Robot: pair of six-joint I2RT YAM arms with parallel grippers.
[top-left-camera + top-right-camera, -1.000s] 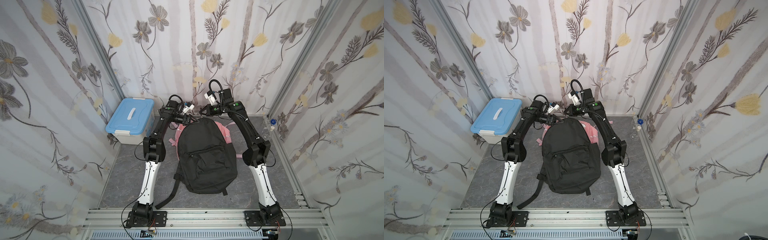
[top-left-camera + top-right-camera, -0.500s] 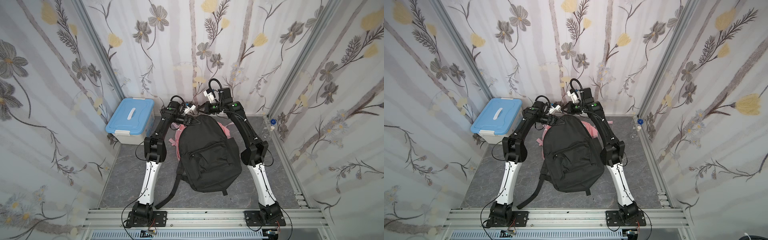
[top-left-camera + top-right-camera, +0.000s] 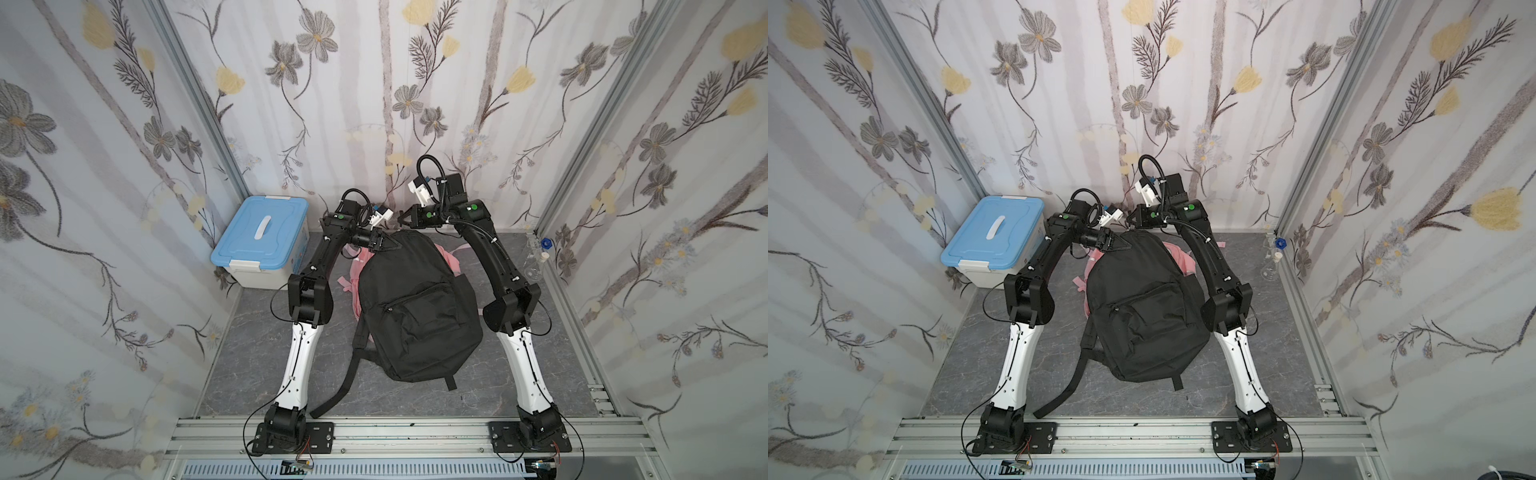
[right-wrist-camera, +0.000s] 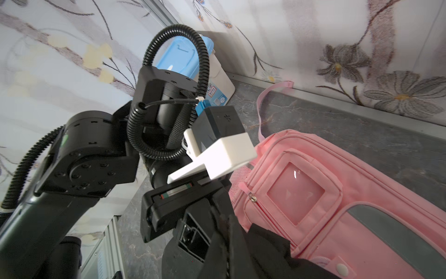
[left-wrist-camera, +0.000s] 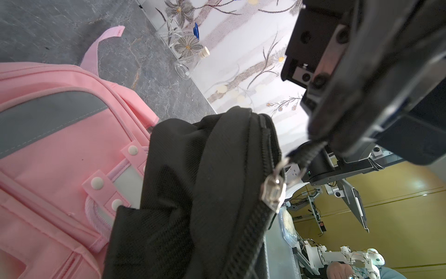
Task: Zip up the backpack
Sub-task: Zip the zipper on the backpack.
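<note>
I see the pink backpack (image 3: pixel 448 261), smooth woven fabric with grey reflective strips, lying flat on the marbled table (image 3: pixel 257 353) under the black backpack (image 3: pixel 415 316), peeking out at its 1 and 10 o'clock. The left gripper (image 3: pixel 381 244) pinches the black backpack's top fold; the right gripper (image 3: pixel 401 219) pinches its zipper cord (image 5: pixel 305 154).

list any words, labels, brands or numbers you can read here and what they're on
None can be read.
Sticker on the blue-lidded storage box: print too small and blurred to read.
Clear window on the pink backpack: blank, no text.
Black backpack: no logo or tag showing.
</note>
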